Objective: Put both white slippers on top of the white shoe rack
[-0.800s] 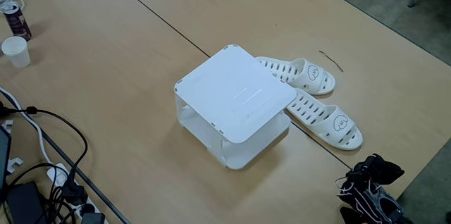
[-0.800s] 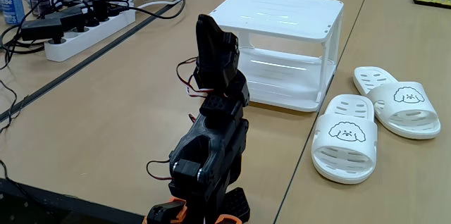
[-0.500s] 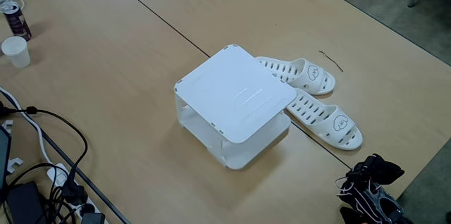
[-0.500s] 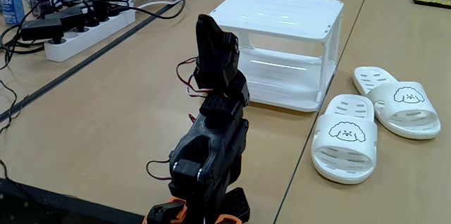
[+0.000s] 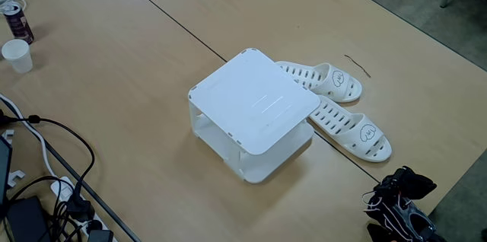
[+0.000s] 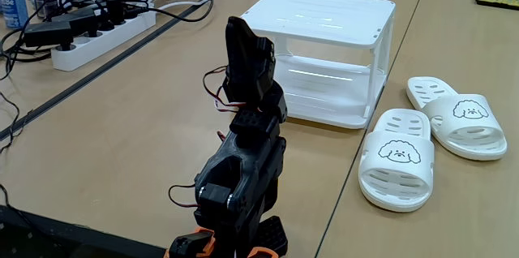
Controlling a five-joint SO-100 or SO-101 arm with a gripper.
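So, from left to right in a fixed view I see the black arm folded on the bench (image 6: 122,136), its hand (image 6: 243,35) raised in front of the white shoe rack (image 6: 324,15); I cannot tell whether it is clenched or released. Right of the rack, both white slippers (image 6: 399,167) lie side by side on the bench, just beside it (image 5: 350,128).

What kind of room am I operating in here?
Probably an office or lab workspace: wide wooden tables, a power strip tangled with cables, drink cans and a paper cup. The white shoe rack and white slippers look like props.
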